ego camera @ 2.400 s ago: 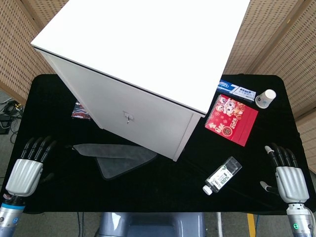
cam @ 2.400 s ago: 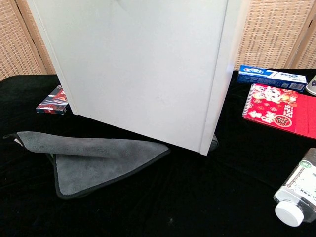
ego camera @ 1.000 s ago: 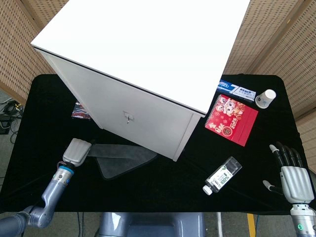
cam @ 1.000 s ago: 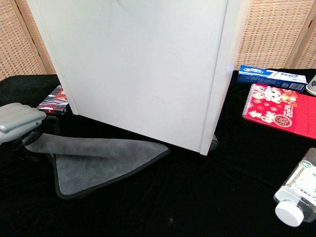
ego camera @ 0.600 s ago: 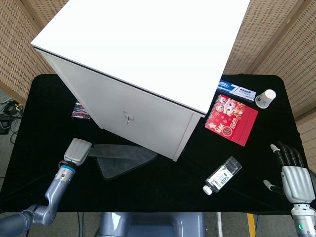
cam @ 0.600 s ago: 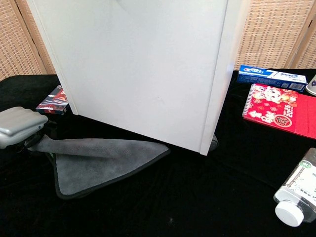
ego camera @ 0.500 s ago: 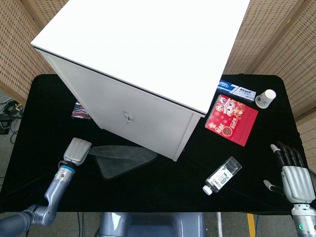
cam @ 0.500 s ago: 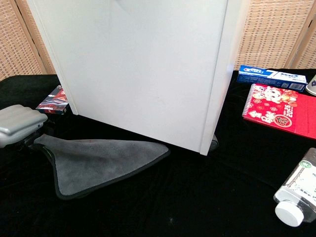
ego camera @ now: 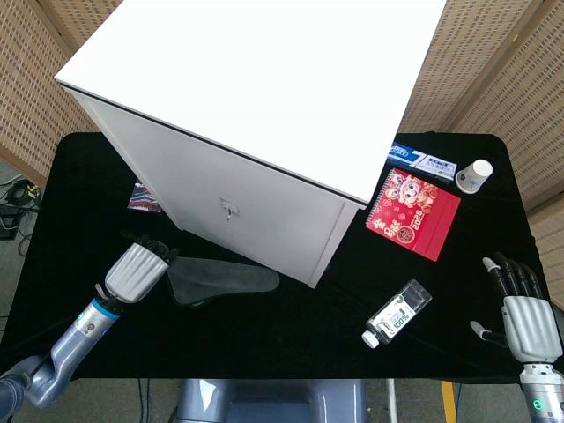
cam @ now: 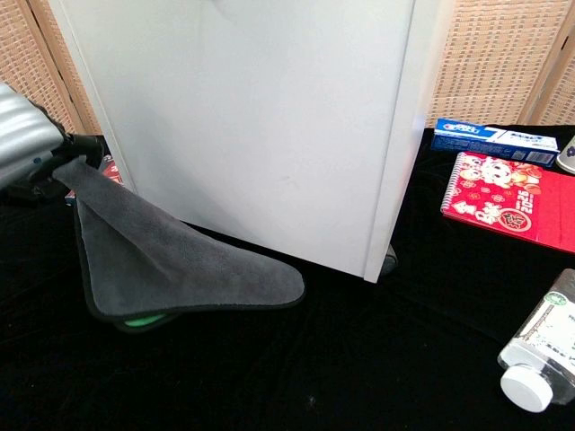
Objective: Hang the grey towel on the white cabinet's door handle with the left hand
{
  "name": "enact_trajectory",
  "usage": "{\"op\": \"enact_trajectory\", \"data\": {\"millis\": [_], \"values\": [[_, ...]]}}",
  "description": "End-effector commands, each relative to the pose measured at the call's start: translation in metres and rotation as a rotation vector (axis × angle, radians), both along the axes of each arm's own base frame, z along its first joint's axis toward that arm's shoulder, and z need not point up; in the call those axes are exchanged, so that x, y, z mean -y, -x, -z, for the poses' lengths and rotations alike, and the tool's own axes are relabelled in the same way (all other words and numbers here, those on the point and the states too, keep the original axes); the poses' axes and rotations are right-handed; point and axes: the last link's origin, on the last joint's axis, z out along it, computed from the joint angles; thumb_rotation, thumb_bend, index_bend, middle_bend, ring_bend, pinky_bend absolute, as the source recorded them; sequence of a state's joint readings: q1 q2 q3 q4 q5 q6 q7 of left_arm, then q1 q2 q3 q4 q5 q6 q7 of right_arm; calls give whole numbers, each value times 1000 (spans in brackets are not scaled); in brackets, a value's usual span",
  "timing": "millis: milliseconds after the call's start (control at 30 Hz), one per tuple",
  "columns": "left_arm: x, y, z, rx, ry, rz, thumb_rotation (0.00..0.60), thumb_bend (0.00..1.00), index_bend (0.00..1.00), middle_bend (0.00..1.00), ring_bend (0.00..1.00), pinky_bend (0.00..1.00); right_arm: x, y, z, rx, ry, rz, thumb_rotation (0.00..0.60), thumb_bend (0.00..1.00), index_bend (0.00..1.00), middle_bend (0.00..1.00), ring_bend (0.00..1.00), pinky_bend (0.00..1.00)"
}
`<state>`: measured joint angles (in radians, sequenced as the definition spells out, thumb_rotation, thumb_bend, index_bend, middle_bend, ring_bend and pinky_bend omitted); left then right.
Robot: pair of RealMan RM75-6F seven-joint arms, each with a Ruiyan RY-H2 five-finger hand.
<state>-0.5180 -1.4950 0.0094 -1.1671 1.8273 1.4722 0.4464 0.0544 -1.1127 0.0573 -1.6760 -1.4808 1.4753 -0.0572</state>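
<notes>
Black cloth covers the table, with woven wicker screens standing behind it on both sides. Far left, the robot's left hand is up off the tabletop, its silver back to the head camera and its dark fingers clamped on one corner of the soft grey towel. That corner is raised at the hand; in the chest view the cloth drapes down from the grasp and fans out to the right, its lower edge and rounded right tip resting on the table just in front of the big white cabinet. Something green peeks out from under the towel's near edge; I cannot tell what it is. Behind the hand, a small colourful box sits against the cabinet's left corner. The cabinet fills the middle of the scene, and its small metal door handle sticks out from the front door, above the middle of the towel, well apart from it. Right of the cabinet lie a blue and white toothpaste box, a red spiral notebook with cartoon figures and, further right, a small white cup. Nearer, a clear plastic bottle with a white cap lies on its side. At the near right edge, the right hand hovers empty, fingers spread and pointing away.
</notes>
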Motion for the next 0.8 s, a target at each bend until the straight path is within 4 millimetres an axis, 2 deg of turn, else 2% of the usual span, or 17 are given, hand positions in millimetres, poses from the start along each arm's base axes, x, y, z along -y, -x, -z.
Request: {"op": "enact_trajectory", "data": {"millis": [33, 100, 133, 300, 567, 800], "values": [[4, -16, -19, -32, -29, 182, 600, 591, 805, 795, 720, 672, 0, 0, 0, 0, 1, 0, 600, 78, 0, 0, 0, 0], [5, -24, -22, -34, -35, 231, 600, 590, 806, 795, 720, 672, 0, 0, 0, 1, 1, 1, 600, 77, 0, 0, 0, 0], [4, -35, -24, -38, -53, 292, 600, 590, 807, 795, 720, 672, 0, 0, 0, 1, 3, 1, 600, 78, 0, 0, 0, 0], [-3, -62, -25, -66, -77, 370, 600, 588, 808, 796, 720, 672, 0, 0, -1, 3, 4, 0, 600, 78, 0, 0, 0, 0], [-10, -116, -17, -66, -83, 462, 600, 583, 808, 795, 720, 672, 1, 1, -3, 14, 10, 1, 600, 77, 0, 0, 0, 0], [-4, -143, -6, -63, -79, 515, 600, 582, 808, 796, 720, 672, 1, 2, -6, 28, 17, 3, 600, 77, 0, 0, 0, 0]]}}
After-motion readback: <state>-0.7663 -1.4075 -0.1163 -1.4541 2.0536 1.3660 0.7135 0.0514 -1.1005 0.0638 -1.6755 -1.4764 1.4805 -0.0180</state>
